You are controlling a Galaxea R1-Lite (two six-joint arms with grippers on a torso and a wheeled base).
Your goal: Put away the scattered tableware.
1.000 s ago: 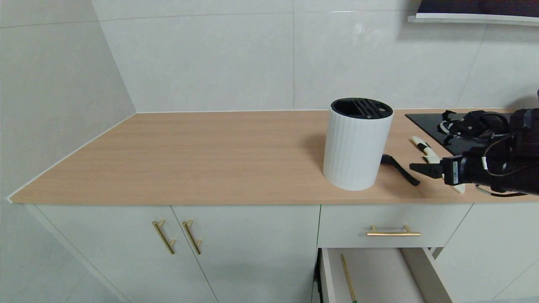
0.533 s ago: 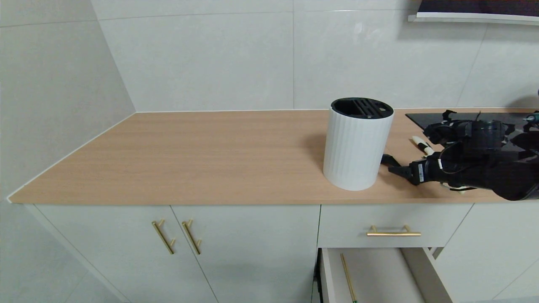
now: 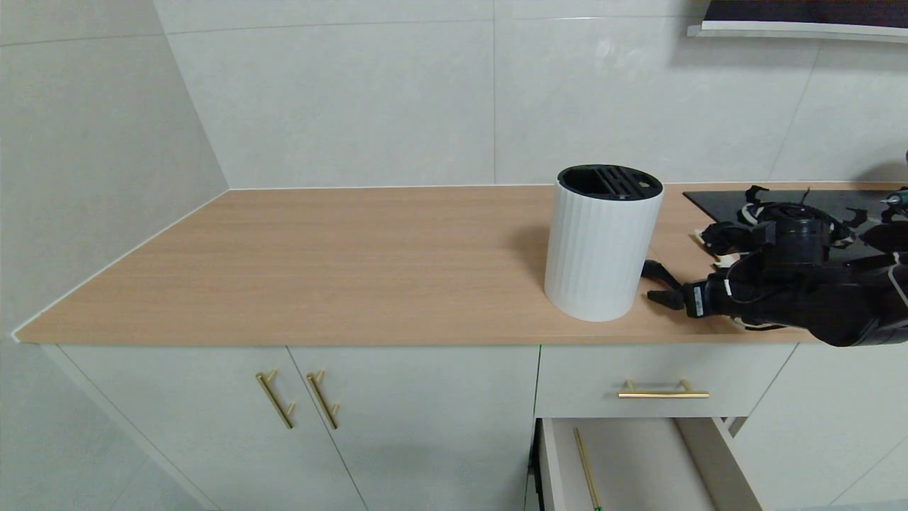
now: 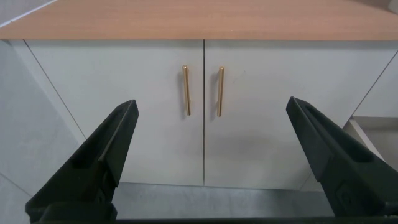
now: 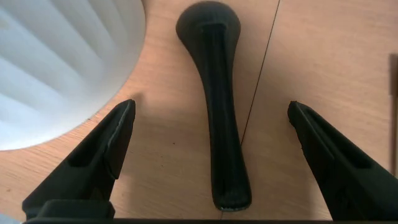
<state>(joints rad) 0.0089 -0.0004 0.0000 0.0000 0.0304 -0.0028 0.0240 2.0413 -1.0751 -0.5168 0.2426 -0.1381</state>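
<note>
No legible txt, labels, nos. or signs anywhere.

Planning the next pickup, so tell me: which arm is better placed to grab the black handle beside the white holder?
Right. The right gripper is open, straddling the black handle by the white holder. The left gripper hangs open, low, facing the cabinet doors.
</note>
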